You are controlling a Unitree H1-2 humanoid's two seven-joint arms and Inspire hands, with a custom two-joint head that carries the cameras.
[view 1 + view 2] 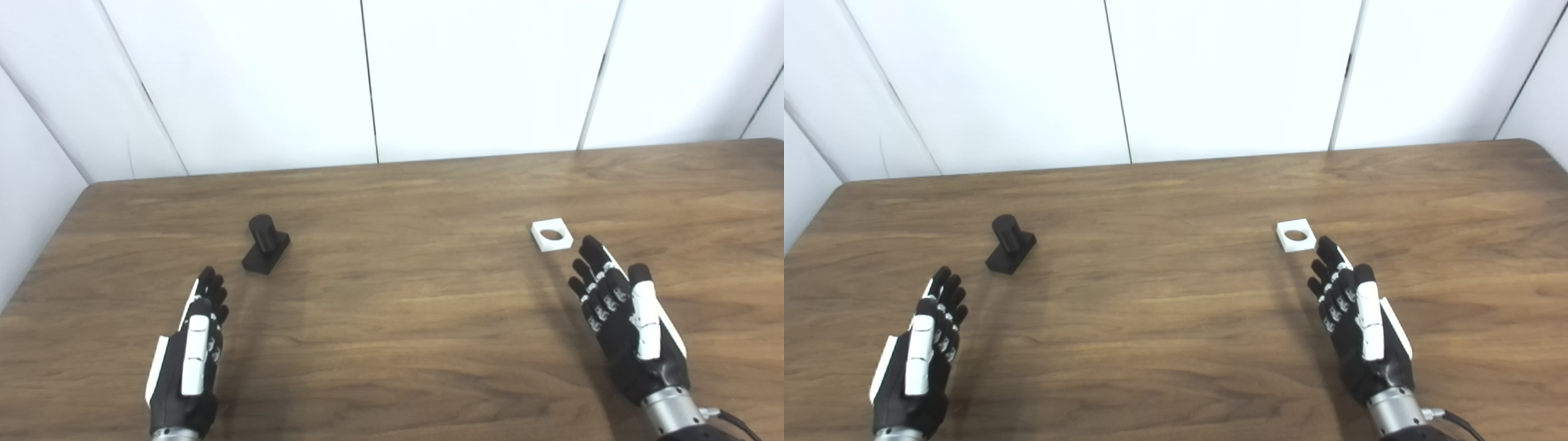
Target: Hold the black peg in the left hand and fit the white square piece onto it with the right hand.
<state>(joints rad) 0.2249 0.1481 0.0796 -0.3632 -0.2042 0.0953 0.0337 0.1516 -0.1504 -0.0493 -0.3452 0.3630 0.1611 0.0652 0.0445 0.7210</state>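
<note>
The black peg (266, 244) sits left of centre in the frame, a short round post standing on a flat rectangular base that rests on the wooden counter (392, 318). It looks like a rigid, light plastic part, probably smooth and a little slippery. The base seems the sensible place to take hold, pinched across its long sides, so that the post stays bare for the other part to slide down.

The white square piece (552, 235) lies flat at right of centre, well apart from the peg, with a round hole through its middle. It also looks stiff, thin and light. Lying flush on the counter, it offers only its low outer edges to pinch, and it may skid rather than lift if pushed from one side.

The left hand (195, 340) is at the lower left of the frame, below the peg and apart from it, fingers extended and holding nothing. The right hand (625, 318) is at the lower right, also open and empty, its fingertips (591, 245) just beside the white piece; they are well above the counter and do not touch it. Neither part is grasped yet, so the task looks to be at its start.
</note>
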